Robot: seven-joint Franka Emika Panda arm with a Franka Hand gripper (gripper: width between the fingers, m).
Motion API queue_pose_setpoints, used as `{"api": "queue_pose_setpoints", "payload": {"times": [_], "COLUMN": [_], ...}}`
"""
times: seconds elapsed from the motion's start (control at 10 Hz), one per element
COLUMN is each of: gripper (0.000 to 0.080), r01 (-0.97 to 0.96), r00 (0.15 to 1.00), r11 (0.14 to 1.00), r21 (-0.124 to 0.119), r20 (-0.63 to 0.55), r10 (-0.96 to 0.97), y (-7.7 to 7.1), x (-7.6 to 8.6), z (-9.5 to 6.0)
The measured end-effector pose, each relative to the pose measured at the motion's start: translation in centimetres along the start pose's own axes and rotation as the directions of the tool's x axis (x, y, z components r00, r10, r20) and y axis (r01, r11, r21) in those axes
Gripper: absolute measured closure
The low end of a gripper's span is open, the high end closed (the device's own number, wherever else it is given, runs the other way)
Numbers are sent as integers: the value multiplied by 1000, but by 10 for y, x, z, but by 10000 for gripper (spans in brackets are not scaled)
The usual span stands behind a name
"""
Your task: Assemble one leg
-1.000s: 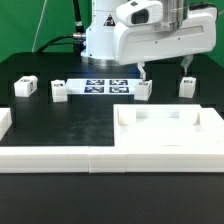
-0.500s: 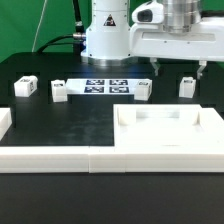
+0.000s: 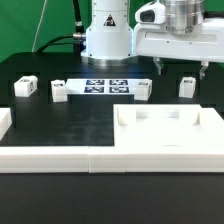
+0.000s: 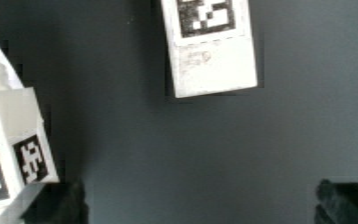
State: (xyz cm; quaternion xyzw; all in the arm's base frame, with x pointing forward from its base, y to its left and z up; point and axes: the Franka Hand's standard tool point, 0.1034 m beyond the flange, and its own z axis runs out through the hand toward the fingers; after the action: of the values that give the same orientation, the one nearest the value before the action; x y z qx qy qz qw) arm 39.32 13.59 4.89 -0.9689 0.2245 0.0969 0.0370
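Note:
Several legs, small white blocks with square tags, stand on the black table: two at the exterior view's left (image 3: pixel 25 87) (image 3: pixel 59 92), one mid-table (image 3: pixel 143 89), one at the right (image 3: pixel 187 87). My gripper (image 3: pixel 181 68) hangs open and empty behind the right leg, touching nothing. In the wrist view one leg (image 4: pixel 215 45) stands upright ahead of the open gripper (image 4: pixel 202 205), with only bare table between the dark fingertips (image 4: pixel 51 205). Another white tagged piece (image 4: pixel 12 140) shows at that picture's edge; I cannot tell what it is.
The marker board (image 3: pixel 105 86) lies in front of the robot base (image 3: pixel 107 35). A large white tray piece with raised rims (image 3: pixel 170 130) fills the front right. Long white border bars run along the front (image 3: pixel 45 155) and the left edge (image 3: pixel 5 122).
The gripper has moved toward the exterior view's right, from behind the gap between the mid-table and right legs to behind the right leg. It stays open. The parts have not moved.

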Motion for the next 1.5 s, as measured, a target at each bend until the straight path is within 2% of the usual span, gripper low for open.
{"api": "queue_pose_setpoints", "payload": {"times": [0.1,0.2,0.3,0.4,0.5,0.6,0.7,0.9,1.0,1.2,1.5], "gripper": [151,151,151,151,151,151,151,151,151,151,151], "r01": [47,70,82,84,72,54,61,59,56,79,94], "r00": [997,988,981,964,937,911,885,803,763,699,695], "r11": [999,997,996,996,997,998,998,998,998,997,995], "r21": [6,13,33,40,34,15,8,-3,-11,-12,-18], "r20": [62,136,176,249,340,409,462,594,646,714,717], "r10": [-48,-71,-86,-92,-79,-55,-58,-46,-36,-47,-53], "y": [7,8,5,5,4,0,-1,6,7,5,-6], "x": [-2,-3,-1,-7,-14,-21,-27,-27,-27,-37,-41], "z": [5,7,8,9,7,8,10,12,20,26,34]}}
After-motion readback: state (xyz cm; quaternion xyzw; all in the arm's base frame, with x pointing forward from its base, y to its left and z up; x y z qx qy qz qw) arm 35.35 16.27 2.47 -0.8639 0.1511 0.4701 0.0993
